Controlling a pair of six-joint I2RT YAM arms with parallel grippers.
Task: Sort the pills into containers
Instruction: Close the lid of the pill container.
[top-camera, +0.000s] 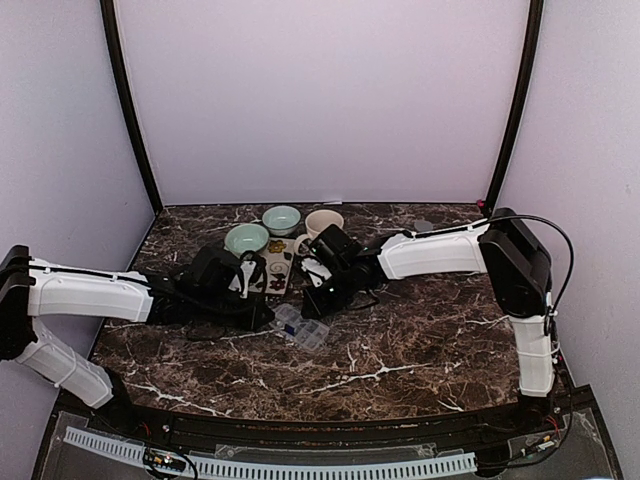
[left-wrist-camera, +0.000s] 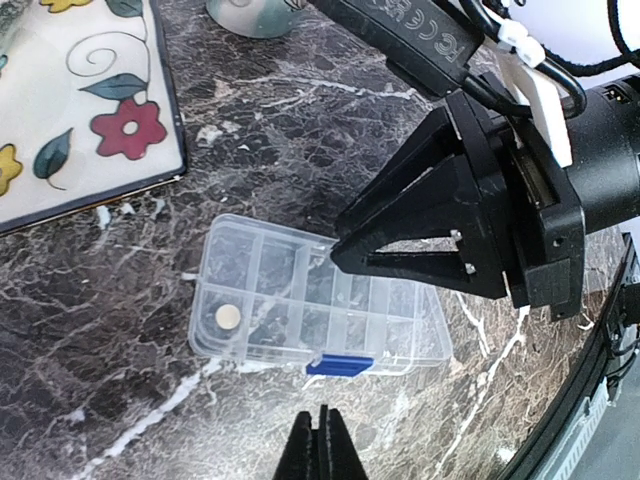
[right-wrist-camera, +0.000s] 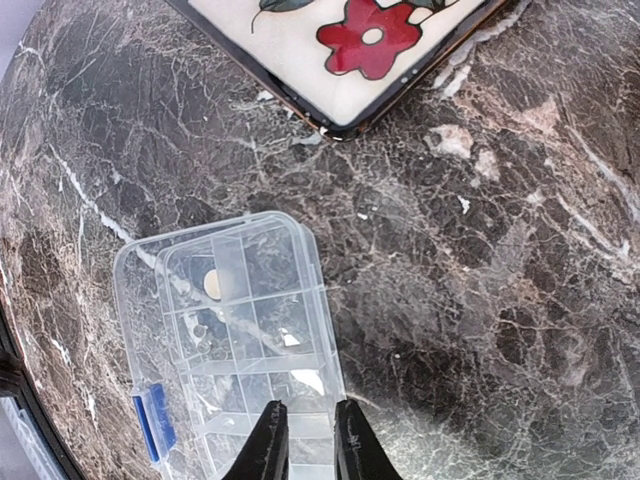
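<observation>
A clear plastic pill box with a blue latch lies on the marble table. One round beige pill sits in a corner compartment, also seen as the pill in the right wrist view. My right gripper hangs low over the box, its fingers a narrow gap apart astride the box's side wall, with nothing gripped between them. From the left wrist view its fingertips touch the far edge. My left gripper is shut and empty, just short of the latch.
A floral tray lies behind the box, with its corner near the left gripper. Behind it stand two pale green bowls and a cream cup. Both arms meet near the table's middle.
</observation>
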